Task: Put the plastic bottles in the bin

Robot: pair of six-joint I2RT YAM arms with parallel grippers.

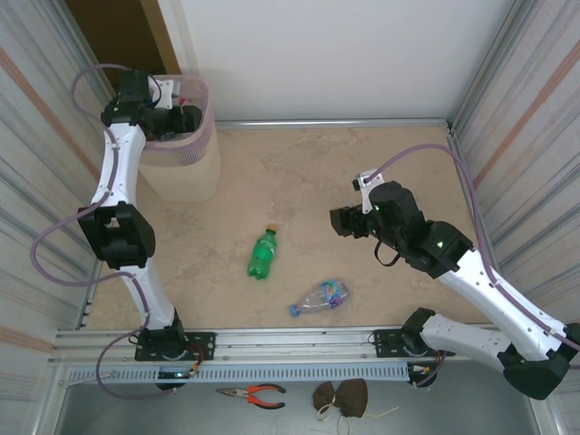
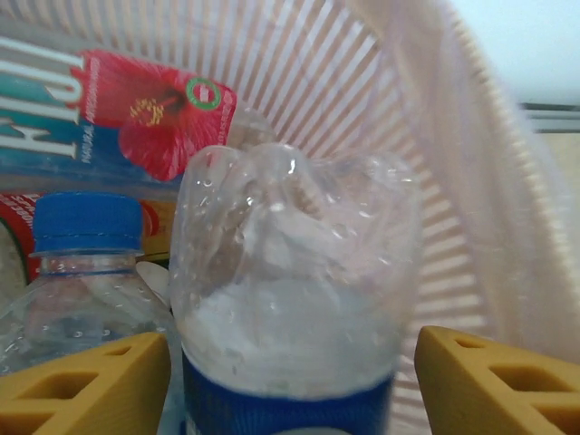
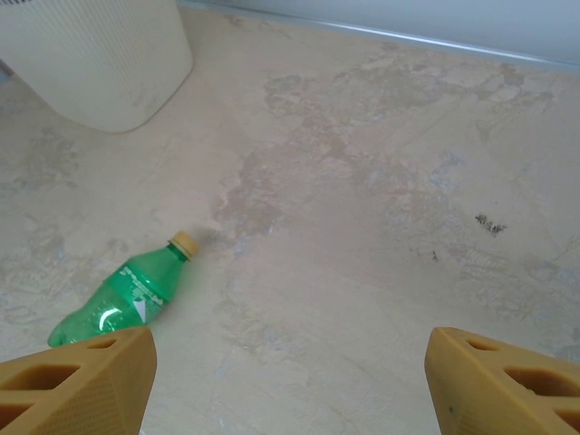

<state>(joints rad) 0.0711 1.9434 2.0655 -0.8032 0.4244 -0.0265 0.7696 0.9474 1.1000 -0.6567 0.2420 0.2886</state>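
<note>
Clear plastic bottle (image 2: 290, 299) sits inside the bin (image 2: 507, 227), left pincer (image 2: 292, 362) parted just off its sides: drop step, judged nearly complete. Right pincer (image 1: 340, 222) released, empty, above the table (image 1: 362, 163). Next: descend on green bottle (image 1: 263, 254); crushed bottle (image 1: 322, 297) also awaits collection.

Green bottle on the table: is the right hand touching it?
Apart. The top view shows the right hand off to one side of the green bottle, with a stretch of bare table between them.
</note>
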